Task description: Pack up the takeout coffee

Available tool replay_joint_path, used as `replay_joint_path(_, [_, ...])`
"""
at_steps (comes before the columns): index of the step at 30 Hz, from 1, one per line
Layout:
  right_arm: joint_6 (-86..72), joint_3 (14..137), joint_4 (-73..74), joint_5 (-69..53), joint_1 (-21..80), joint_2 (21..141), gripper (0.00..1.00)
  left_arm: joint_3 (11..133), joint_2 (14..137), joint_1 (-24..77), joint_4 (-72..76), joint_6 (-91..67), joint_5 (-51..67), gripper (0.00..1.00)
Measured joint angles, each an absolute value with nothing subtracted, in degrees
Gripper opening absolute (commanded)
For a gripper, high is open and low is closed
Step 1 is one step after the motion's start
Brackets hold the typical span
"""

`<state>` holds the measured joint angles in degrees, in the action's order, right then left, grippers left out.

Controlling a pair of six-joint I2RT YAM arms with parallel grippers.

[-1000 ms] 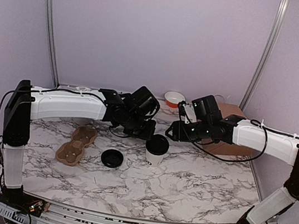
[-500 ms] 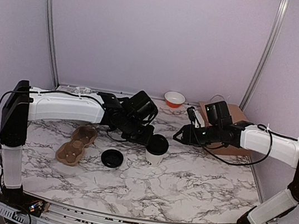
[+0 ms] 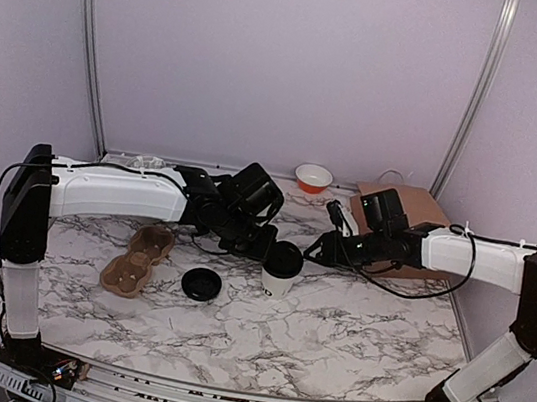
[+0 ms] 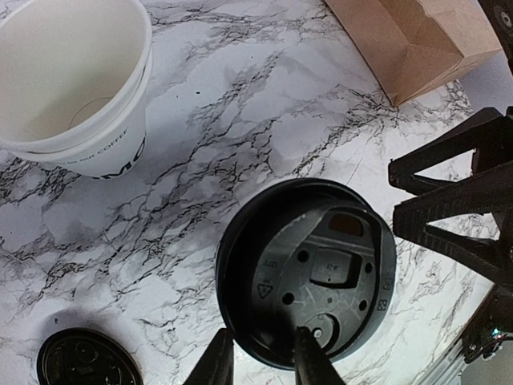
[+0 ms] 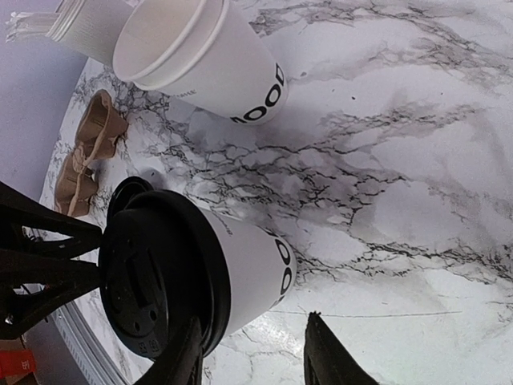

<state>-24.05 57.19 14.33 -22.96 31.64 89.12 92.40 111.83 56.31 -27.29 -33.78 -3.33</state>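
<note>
Coffee (image 3: pixel 280 272) upright on the bench (image 3: pixel 328 341), near the bag (image 3: pixel 403 216). My left hand (image 4: pixel 260 333), nearly closed, rests its parted fingertips against its lid (image 4: pixel 309 273). Right hand (image 5: pixel 255 318) is bag-side, half open, empty. Risk: lifting by the lid pops it off, or right fingers tip the cup.

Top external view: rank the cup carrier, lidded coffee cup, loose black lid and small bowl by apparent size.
Largest: cup carrier
lidded coffee cup
loose black lid and small bowl: alike, bowl farther away, so unranked
</note>
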Motion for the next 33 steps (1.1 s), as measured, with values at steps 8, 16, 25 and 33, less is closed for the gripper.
replay_joint_path(8, [-24.5,56.9,12.3,-23.6,31.6,90.0,0.40,92.4,111.8,56.3,-27.3,-33.0,-3.5,0.26])
replay_joint_path(16, [-25.1,56.5,10.9,-24.1,31.6,91.4,0.39,92.4,112.0,56.3,-27.3,-32.7,-3.5,0.26])
replay_joint_path(25, [-25.8,55.1,9.7,-21.8,34.6,90.4,0.39,92.4,112.3,56.2,-27.3,-32.1,-3.8,0.26])
replay_joint_path(33, [-29.4,50.8,10.5,-17.4,39.3,85.2,0.39,92.4,112.4,55.5,-27.2,-31.4,-4.0,0.26])
